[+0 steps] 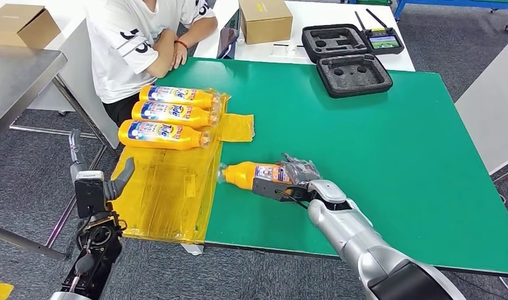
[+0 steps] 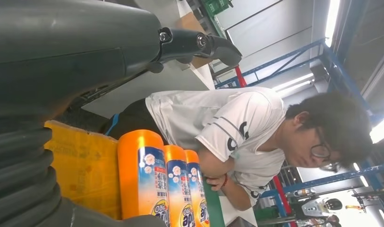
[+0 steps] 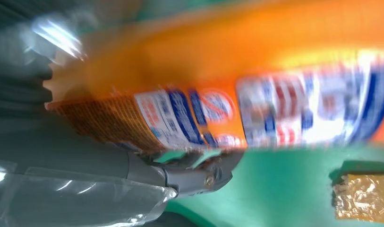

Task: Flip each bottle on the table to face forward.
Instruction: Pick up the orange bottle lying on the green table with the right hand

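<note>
The right robot hand (image 1: 287, 181) grasps an orange detergent bottle (image 1: 251, 174) lying on its side on the green worktop (image 1: 376, 144), its cap end just beside the edge of a yellow plastic sheet (image 1: 167, 194). In the right wrist view the bottle's label (image 3: 275, 113) is blurred. Three more orange detergent bottles (image 1: 170, 115) lie side by side on the yellow sheet, labels up, near a seated person in a white shirt (image 1: 139, 37). The left robot hand (image 1: 110, 184) hangs off the worktop's corner, fingers apart, holding nothing.
</note>
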You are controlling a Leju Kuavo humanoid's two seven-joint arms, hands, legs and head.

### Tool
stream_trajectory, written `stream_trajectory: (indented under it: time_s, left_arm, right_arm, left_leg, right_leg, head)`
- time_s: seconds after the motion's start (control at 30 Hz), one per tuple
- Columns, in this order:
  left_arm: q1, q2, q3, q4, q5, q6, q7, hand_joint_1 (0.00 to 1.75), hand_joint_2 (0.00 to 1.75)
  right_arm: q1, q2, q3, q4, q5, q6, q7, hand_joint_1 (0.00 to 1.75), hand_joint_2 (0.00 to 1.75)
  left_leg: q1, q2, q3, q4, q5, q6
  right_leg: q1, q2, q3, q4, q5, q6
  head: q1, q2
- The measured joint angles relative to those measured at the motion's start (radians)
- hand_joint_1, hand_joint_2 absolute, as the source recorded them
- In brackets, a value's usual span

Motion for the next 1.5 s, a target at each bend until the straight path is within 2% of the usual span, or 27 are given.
stream_trajectory:
  time_s: [0.33,0.4,0.57,0.63,0.7,0.83,1.03,1.27,1.4,1.5]
  left_arm:
    - [-0.015,0.0,-0.007,0.012,0.013,-0.012,0.002,0.0,1.75]
    - [-0.017,0.0,-0.007,0.015,0.027,-0.027,0.008,0.0,1.75]
    - [-0.013,-0.001,-0.015,0.015,0.087,-0.082,0.012,0.0,1.75]
    - [-0.003,-0.001,-0.017,0.011,0.114,-0.098,0.01,0.0,1.75]
    - [0.013,-0.002,-0.019,-0.001,0.135,-0.112,0.011,0.0,1.75]
    - [0.044,-0.006,-0.024,-0.037,0.175,-0.153,0.025,0.0,1.75]
    - [0.08,-0.015,-0.044,-0.095,0.24,-0.254,0.068,0.0,1.75]
    - [0.088,-0.019,-0.092,-0.136,0.311,-0.39,0.137,0.0,1.75]
    - [0.082,-0.026,-0.156,-0.151,0.354,-0.508,0.194,0.0,1.75]
    - [0.061,-0.033,-0.216,-0.154,0.369,-0.551,0.221,0.0,1.75]
  right_arm:
    - [0.001,-0.007,0.001,0.0,-0.041,0.009,-0.069,1.75,1.75]
    - [0.009,-0.007,-0.014,-0.005,-0.114,0.011,-0.154,1.75,1.75]
    - [0.085,0.004,-0.107,-0.091,-0.424,0.044,-0.494,1.75,1.75]
    - [0.121,0.015,-0.15,-0.15,-0.546,0.051,-0.58,1.75,1.75]
    - [0.154,0.027,-0.189,-0.214,-0.64,0.046,-0.623,1.75,1.75]
    - [0.216,0.044,-0.232,-0.34,-0.737,-0.002,-0.641,1.75,1.75]
    - [0.267,0.055,-0.24,-0.449,-0.842,-0.067,-0.642,1.75,1.75]
    - [0.294,0.061,-0.237,-0.465,-0.858,-0.076,-0.642,1.75,1.75]
    - [0.309,0.077,-0.223,-0.445,-0.858,-0.06,-0.642,1.75,1.75]
    - [0.32,0.099,-0.201,-0.417,-0.854,-0.048,-0.642,1.75,1.75]
  left_leg:
    - [0.0,0.0,0.001,0.0,0.0,0.0]
    - [0.0,0.0,0.001,0.0,0.0,0.0]
    - [0.0,0.0,0.0,0.0,0.0,0.0]
    - [0.0,0.0,-0.001,0.0,0.0,0.0]
    - [0.0,0.0,-0.001,0.0,0.0,0.0]
    - [0.0,0.0,-0.002,0.0,0.0,0.0]
    - [0.0,0.0,-0.002,0.0,0.0,0.0]
    - [0.0,0.0,-0.002,0.0,0.0,0.0]
    - [0.0,0.0,-0.002,0.0,0.0,0.0]
    - [0.0,0.0,-0.002,0.0,0.0,0.0]
  right_leg:
    - [0.0,0.0,0.0,0.0,0.0,0.0]
    - [0.0,0.0,0.0,0.0,0.0,0.0]
    - [0.0,0.0,0.0,0.0,0.0,0.0]
    - [0.0,0.0,0.0,0.0,0.0,0.0]
    - [0.0,0.0,-0.001,0.0,0.0,0.0]
    - [0.0,0.0,-0.001,0.0,0.0,0.0]
    - [0.0,0.0,-0.001,0.0,0.0,0.0]
    - [0.0,0.0,-0.001,0.0,0.0,0.0]
    - [0.0,0.0,-0.002,0.0,0.0,0.0]
    - [0.0,0.0,-0.002,0.0,0.0,0.0]
  head:
    - [0.0,0.0]
    - [0.0,0.0]
    - [0.0,0.0]
    - [0.0,0.0]
    - [0.0,0.0]
    - [0.0,0.0]
    - [0.0,0.0]
    - [0.0,0.0]
    - [0.0,0.0]
    - [0.0,0.0]
